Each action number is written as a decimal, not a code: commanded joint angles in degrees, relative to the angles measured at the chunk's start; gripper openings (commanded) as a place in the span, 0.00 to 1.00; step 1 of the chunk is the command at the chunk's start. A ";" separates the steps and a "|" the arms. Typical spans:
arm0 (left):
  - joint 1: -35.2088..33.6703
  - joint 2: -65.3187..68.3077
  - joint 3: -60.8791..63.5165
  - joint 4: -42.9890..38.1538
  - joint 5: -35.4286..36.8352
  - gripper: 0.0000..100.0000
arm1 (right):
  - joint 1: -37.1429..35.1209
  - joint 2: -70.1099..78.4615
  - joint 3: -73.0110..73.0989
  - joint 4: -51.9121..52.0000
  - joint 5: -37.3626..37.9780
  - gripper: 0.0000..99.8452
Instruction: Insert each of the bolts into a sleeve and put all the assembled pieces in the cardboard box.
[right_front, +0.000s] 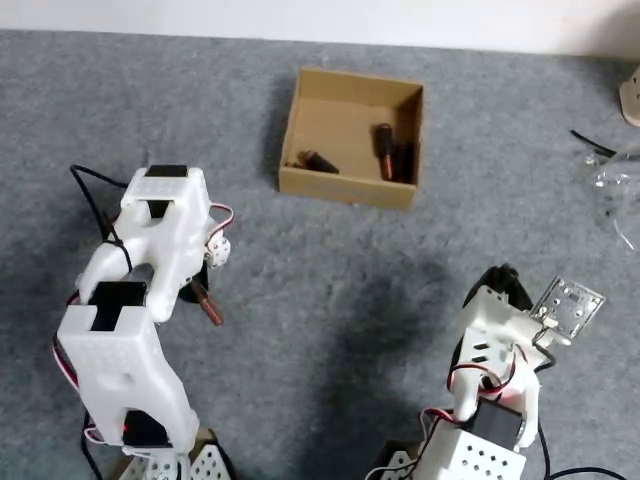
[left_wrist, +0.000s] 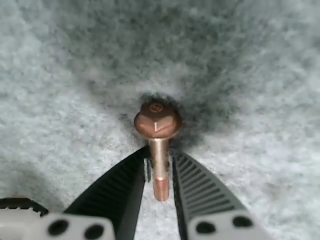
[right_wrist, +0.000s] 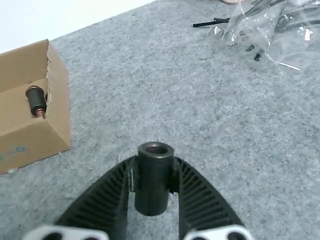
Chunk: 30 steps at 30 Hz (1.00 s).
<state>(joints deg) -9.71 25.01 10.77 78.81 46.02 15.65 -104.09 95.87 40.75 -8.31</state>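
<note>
My left gripper (left_wrist: 159, 167) is shut on a copper bolt (left_wrist: 157, 137), hex head pointing away from the fingers, just above the grey carpet. From above, that bolt (right_front: 208, 304) sticks out below the left arm at the table's left. My right gripper (right_wrist: 152, 175) is shut on a dark sleeve (right_wrist: 153, 175), held upright with its bore open at the top. The right arm (right_front: 500, 340) stands at the lower right. The cardboard box (right_front: 350, 185) sits at the back centre, with two assembled pieces (right_front: 384, 150) (right_front: 318, 162) inside; one piece (right_wrist: 36, 100) shows in the right wrist view.
Clear plastic bags and a black cable (right_wrist: 270, 25) lie on the carpet at the far right, also seen from above as bags (right_front: 610, 165). A metal bracket (right_front: 568, 305) sticks out beside the right arm. Open carpet lies between the two arms.
</note>
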 joint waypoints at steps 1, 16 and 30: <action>1.54 -0.04 -1.89 -0.62 -0.44 0.01 | -0.57 -1.27 3.12 -2.07 0.70 0.01; 8.75 -19.91 -36.26 21.63 -14.59 0.01 | -0.57 -1.27 3.12 -2.07 0.70 0.01; 8.40 -51.74 -36.35 21.71 -30.15 0.01 | -0.57 -1.27 3.12 -2.07 0.70 0.01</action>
<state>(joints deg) -2.07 -15.96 -22.81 100.18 17.45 15.65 -104.09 95.87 40.75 -8.31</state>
